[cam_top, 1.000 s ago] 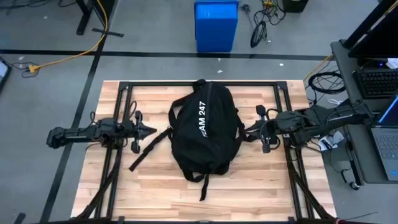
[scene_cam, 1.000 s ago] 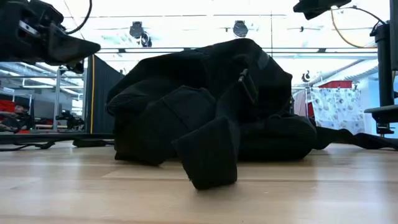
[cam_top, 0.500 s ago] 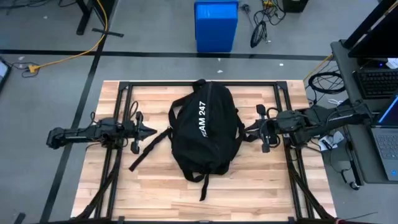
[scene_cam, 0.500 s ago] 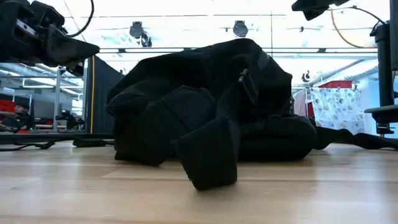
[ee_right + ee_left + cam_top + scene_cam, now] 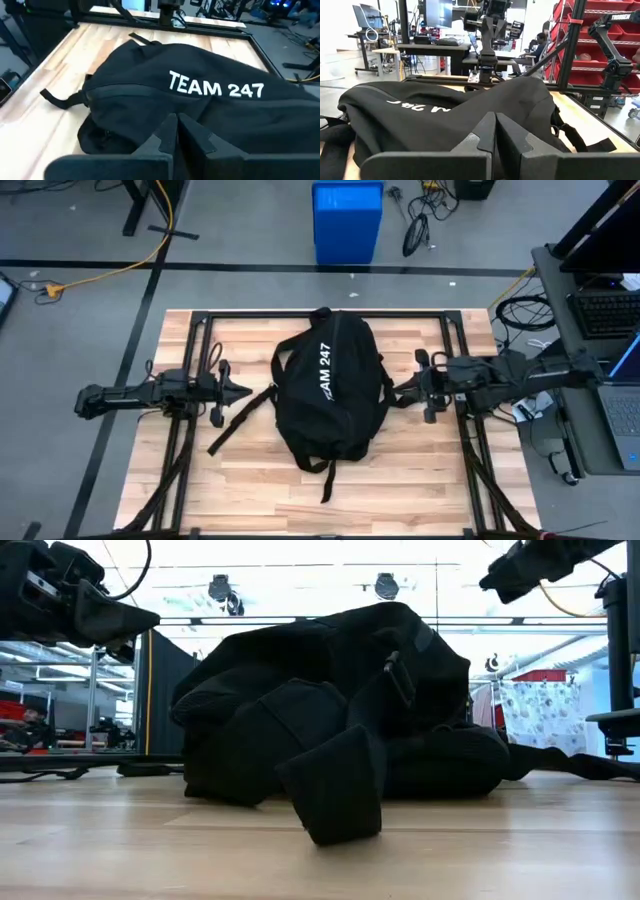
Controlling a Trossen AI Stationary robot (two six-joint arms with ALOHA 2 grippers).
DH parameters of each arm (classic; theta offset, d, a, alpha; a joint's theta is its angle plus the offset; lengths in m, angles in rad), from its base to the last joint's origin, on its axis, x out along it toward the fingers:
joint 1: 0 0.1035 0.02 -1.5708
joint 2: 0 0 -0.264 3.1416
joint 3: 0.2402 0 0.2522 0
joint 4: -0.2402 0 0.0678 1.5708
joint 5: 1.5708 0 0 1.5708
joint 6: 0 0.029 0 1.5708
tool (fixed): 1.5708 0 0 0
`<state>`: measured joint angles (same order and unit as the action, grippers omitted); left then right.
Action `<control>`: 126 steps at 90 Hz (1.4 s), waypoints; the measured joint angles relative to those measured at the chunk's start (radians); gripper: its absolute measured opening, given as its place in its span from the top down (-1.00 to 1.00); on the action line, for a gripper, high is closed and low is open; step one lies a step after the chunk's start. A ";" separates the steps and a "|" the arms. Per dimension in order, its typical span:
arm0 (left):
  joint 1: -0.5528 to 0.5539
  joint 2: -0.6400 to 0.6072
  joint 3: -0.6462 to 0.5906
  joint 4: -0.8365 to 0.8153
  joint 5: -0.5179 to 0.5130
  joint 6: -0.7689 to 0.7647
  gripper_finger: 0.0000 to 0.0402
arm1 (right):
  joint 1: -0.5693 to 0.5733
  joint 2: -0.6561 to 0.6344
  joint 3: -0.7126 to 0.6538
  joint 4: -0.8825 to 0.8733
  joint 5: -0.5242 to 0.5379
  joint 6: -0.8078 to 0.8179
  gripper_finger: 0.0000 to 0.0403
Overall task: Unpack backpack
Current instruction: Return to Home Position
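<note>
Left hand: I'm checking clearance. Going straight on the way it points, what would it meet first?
Probably the backpack: the left hand, shut, points at its side, though height leaves this uncertain.

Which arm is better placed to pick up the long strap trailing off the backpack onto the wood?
Left, probably. The left arm points its shut jaws right beside that strap, which trails from the backpack on its side. The right arm sits across the bag, so it would have to reach over.

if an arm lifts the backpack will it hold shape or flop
Likely floppy: the backpack lies slumped and creased. Its loose straps would probably dangle and drag. Bulging, so possibly heavy. The left gripper and right gripper flank it, shut.
</note>
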<state>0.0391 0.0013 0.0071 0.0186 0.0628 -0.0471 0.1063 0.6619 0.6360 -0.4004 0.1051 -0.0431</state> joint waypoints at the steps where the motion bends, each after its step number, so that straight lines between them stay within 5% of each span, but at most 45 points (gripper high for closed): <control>1: 0.000 0.000 0.000 0.000 0.000 0.000 1.00 | 0.000 -0.005 -0.004 0.000 0.000 0.003 1.00; 72: 0.000 0.000 0.000 0.000 -0.003 0.001 1.00 | 0.008 -0.184 -0.384 0.326 -0.060 0.152 1.00; 126: 0.000 0.000 0.000 -0.001 -0.003 0.001 1.00 | 0.093 -0.195 -0.421 0.388 -0.052 0.153 1.00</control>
<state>0.0391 0.0013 0.0071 0.0178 0.0597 -0.0460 0.1993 0.4664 0.2146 -0.0128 0.0531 0.1097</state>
